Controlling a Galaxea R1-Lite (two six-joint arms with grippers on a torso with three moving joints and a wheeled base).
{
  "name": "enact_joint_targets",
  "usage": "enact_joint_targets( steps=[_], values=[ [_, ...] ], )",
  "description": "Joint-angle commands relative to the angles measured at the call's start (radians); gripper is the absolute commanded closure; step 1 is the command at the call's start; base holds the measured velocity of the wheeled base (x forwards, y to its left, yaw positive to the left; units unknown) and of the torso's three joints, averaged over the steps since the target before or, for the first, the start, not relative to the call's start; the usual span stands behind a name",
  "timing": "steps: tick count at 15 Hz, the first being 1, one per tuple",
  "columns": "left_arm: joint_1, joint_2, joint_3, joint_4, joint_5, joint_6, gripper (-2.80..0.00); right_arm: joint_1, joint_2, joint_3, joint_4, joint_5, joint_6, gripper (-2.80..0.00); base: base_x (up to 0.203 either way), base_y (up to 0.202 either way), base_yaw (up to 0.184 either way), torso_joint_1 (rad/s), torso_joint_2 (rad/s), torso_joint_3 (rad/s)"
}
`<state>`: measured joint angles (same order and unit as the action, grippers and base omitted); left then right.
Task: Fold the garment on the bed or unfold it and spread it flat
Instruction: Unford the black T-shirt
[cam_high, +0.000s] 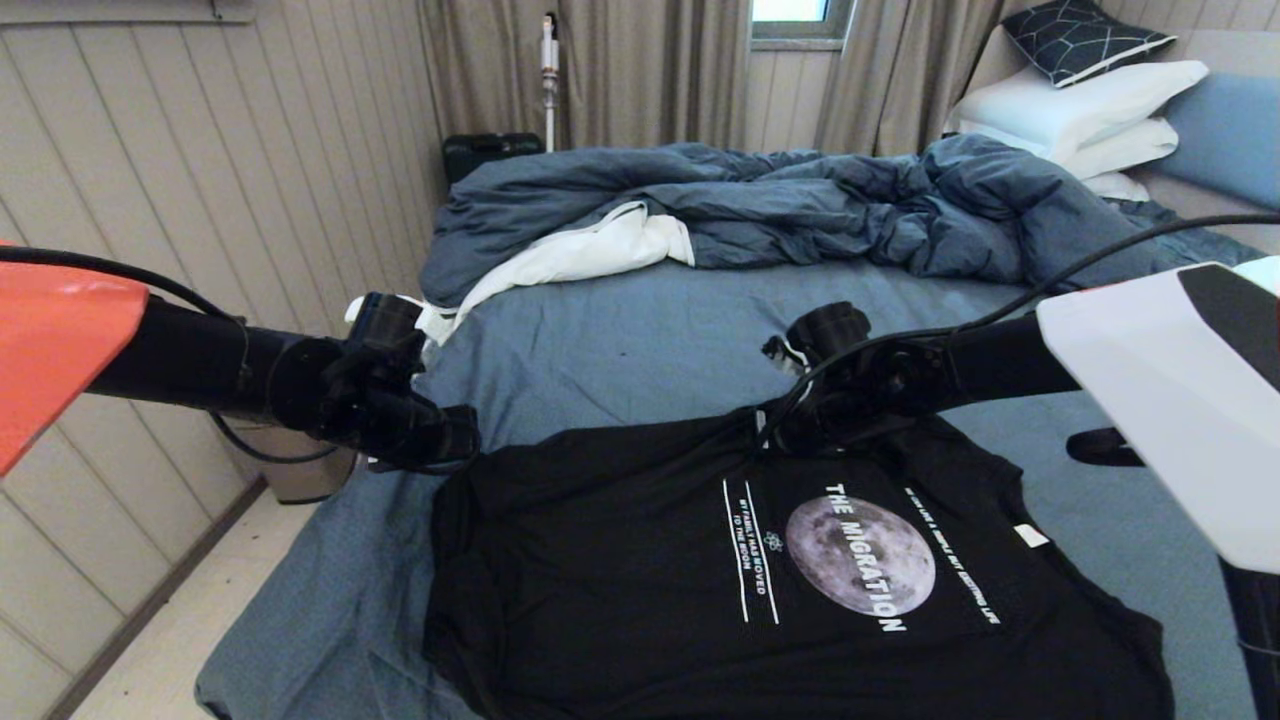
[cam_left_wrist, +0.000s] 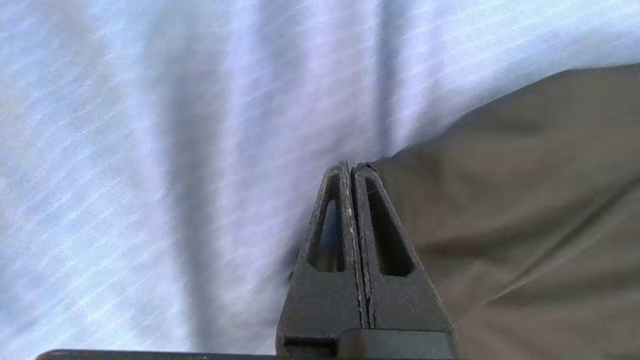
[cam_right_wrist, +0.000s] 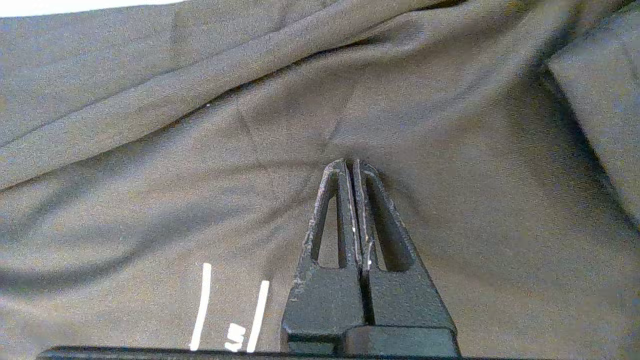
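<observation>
Garment (cam_high: 640, 600) in closed right claw only

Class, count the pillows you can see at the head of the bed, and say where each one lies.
4: a dark patterned pillow on top, a white pillow beneath it, another white pillow below, a light blue pillow to their right. More may be hidden behind the duvet.

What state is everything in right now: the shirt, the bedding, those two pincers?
T-shirt: lying print-up on the bed, wrinkled along its far edge.
Left pincer: shut, tips at the shirt's edge.
Right pincer: shut, tips pressed into the shirt's cloth.
Duvet: crumpled in a heap, white lining showing.
Pillows: stacked by the headboard.
Bed sheet: spread, lightly creased.
</observation>
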<state>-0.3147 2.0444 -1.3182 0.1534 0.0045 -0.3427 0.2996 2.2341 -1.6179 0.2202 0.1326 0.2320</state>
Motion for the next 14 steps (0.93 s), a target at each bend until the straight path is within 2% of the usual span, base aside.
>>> enact_joint_targets(
  steps=[1,5,9,10,14],
  values=[
    [0.002,0.031,-0.03,0.004,-0.005,-0.008,0.0,0.0,0.002,0.001,0.002,0.001,0.0,0.0,0.0,0.0,0.0,0.0,0.0,0.0],
    [-0.034,-0.053,0.028,0.012,-0.008,-0.006,0.0,0.001,0.002,0.001,0.002,0.001,-0.003,0.0,0.0,0.0,0.0,0.0,0.0,0.0],
    [-0.184,-0.185,0.108,0.028,0.002,0.018,0.0,0.001,0.004,0.003,0.002,0.001,-0.003,0.0,0.0,0.0,0.0,0.0,0.0,0.0],
    [-0.212,-0.195,0.139,0.03,0.016,0.06,-2.8,0.001,0.004,0.004,0.002,0.001,-0.003,0.0,0.0,0.0,0.0,0.0,0.0,0.0],
    [-0.231,-0.184,0.174,0.018,0.176,0.117,-2.8,0.001,0.004,0.004,0.002,0.001,-0.003,0.0,0.0,0.0,0.0,0.0,0.0,0.0]
  ],
)
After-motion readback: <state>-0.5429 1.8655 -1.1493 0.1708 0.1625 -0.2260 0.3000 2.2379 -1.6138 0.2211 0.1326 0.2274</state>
